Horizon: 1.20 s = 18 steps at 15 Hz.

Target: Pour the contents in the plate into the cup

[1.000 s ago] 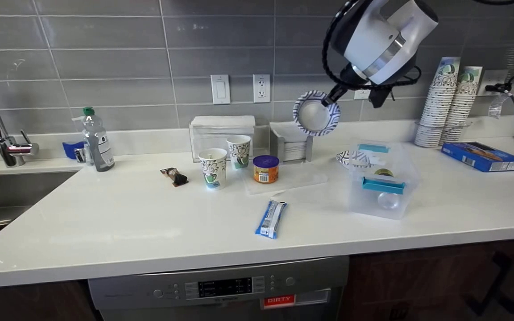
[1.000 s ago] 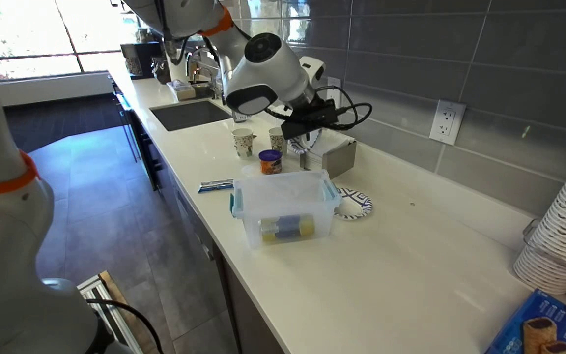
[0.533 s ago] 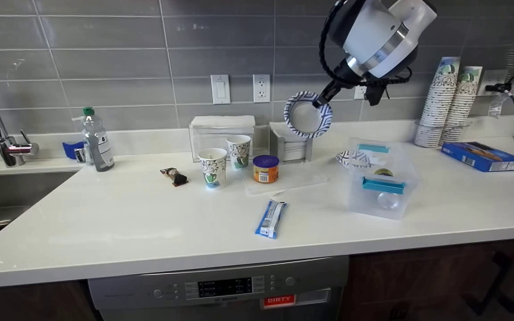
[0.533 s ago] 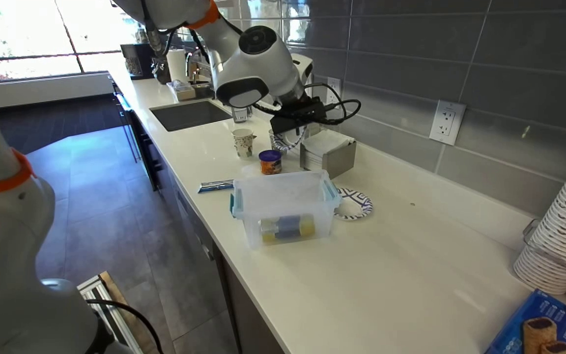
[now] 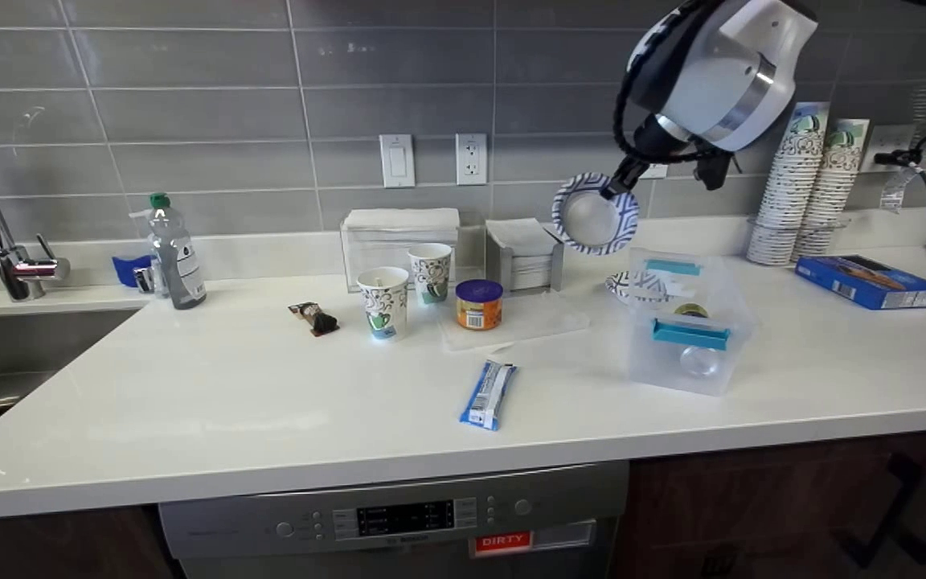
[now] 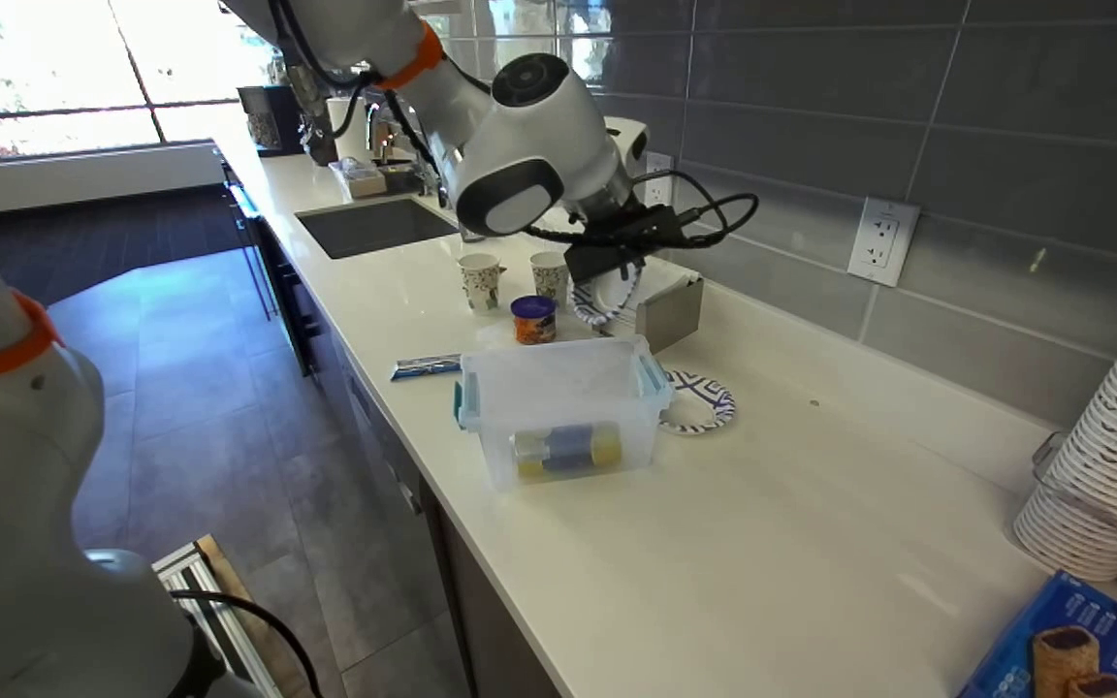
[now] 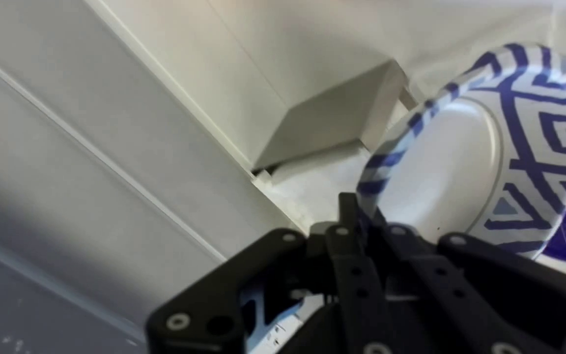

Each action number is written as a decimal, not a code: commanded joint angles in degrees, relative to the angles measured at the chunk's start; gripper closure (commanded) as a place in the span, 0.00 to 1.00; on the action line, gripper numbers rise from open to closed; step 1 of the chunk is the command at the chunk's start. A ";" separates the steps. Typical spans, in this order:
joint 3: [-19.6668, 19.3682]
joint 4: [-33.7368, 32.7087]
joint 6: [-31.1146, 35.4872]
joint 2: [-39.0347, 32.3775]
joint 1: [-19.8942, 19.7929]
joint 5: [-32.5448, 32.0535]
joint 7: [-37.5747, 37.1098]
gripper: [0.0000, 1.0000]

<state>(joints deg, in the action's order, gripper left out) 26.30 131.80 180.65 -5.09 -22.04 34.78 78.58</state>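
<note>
Gripper (image 5: 608, 193) pinching steeply tilted patterned paper plate (image 5: 589, 223) by rim, aloft right of printed paper cups (image 5: 383, 309); plate looks bare, pour likely finished; level it, lower slowly, release on counter (image 5: 592, 402)

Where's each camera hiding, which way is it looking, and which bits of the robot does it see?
An exterior view: in front of the counter, facing the tiled wall; the robot's wrist and gripper show.
An exterior view: near the stacked cups, looking along the counter toward the sink and window; much of the robot's arm shows.
Wrist view: on the robot's wrist, peeking past its black fingers at the plate they pinch, with the napkin holder beyond.
Both exterior views share the plate, the napkin holder and the purple-lidded tub.
</note>
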 commanded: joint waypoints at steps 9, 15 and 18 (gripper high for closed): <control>-21.44 -4.60 -30.90 11.01 1.63 -46.84 -43.61 0.99; -30.46 -5.71 -37.21 7.17 7.49 -46.86 -45.44 0.99; -33.50 -5.10 -35.91 4.60 7.93 -45.34 -45.47 0.99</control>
<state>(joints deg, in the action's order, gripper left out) -4.10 126.75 144.80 1.95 -15.66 -11.94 34.34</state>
